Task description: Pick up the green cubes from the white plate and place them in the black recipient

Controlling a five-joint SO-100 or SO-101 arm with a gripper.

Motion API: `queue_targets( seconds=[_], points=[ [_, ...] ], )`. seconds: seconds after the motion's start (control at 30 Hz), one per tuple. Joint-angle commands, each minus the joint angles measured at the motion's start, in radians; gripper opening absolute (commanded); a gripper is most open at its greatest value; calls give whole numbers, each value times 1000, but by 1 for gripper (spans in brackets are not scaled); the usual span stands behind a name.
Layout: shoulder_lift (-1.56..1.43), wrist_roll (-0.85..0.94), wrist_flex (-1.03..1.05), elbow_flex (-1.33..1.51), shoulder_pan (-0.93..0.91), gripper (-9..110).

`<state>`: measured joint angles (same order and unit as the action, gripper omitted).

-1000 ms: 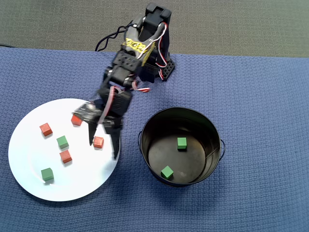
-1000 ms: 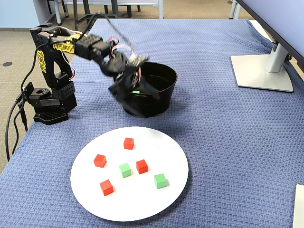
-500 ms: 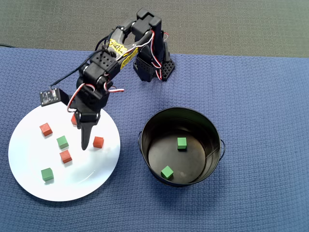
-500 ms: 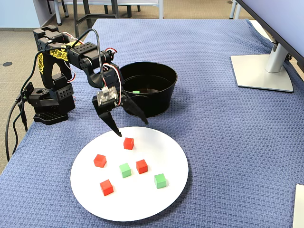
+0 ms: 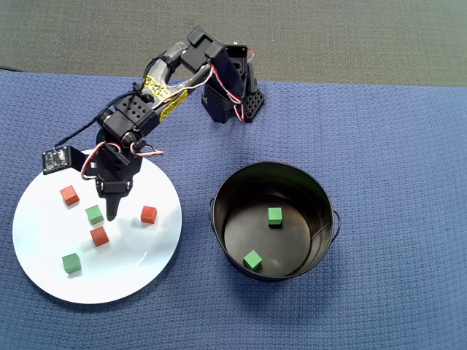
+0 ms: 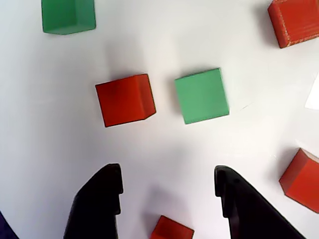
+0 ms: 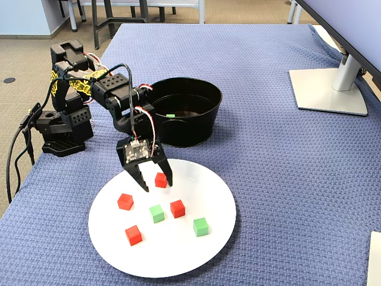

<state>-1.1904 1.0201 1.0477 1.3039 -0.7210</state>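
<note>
From overhead I see the gripper (image 5: pixel 112 211) over the white plate (image 5: pixel 44 255), which carries two green cubes (image 5: pixel 94 214) and four red-orange cubes (image 5: pixel 149 214), while two more green ones lie inside the black bucket (image 5: pixel 321 197). My wrist view shows the jaws spread wide and empty, one green cube (image 6: pixel 202 95) just ahead beside a red-orange cube (image 6: pixel 124 99). From the fixed view the gripper (image 7: pixel 156 182) hangs above the plate (image 7: pixel 202 250) near the bucket (image 7: pixel 202 122), and I can read no writing on the arm's yellow tape (image 7: pixel 77 82).
</note>
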Motion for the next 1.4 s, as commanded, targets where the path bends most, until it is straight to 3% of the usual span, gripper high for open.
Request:
queue_targets(
  seconds=[0.0,1.17,1.37],
  points=[
    [6,43,-18,-74,-31,14],
    [163,140,-98,-135,-51,17],
    [189,247,-114,-140,-58,17]
  ],
)
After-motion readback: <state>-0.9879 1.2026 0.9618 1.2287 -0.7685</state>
